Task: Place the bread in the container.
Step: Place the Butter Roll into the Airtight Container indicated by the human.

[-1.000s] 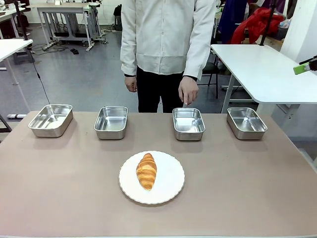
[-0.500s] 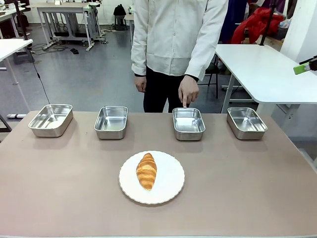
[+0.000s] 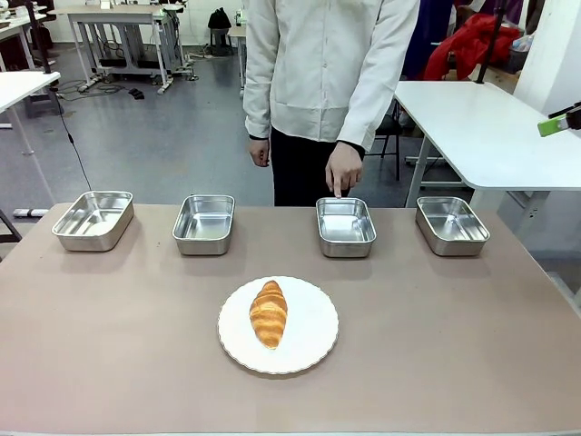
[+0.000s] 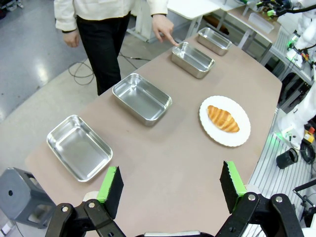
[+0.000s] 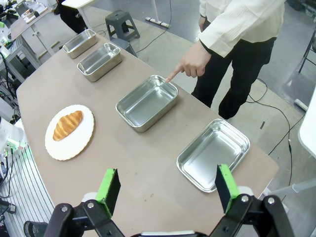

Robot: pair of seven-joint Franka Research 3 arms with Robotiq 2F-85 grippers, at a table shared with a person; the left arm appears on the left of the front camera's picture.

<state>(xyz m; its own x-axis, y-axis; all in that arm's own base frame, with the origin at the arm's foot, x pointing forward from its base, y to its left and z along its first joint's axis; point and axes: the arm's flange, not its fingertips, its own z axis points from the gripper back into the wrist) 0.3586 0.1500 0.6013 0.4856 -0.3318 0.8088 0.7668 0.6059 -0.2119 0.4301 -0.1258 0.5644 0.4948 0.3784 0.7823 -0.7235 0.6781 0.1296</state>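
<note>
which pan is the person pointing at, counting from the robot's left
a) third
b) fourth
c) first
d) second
a: in the front view the person's index finger points down at the far rim of the third pan from the robot's left.

The right end effector [image 5: 165, 190] rises from the bottom edge, green pads [image 5: 109, 190] spread wide apart; the bread [image 5: 67, 125] lies on a white plate [image 5: 74, 144] at left; a person's hand [image 5: 192, 61] points a finger at the centre container [image 5: 147, 102]; another pan [image 5: 213, 153] sits on the tabletop [image 5: 148, 158], lower right.
</note>
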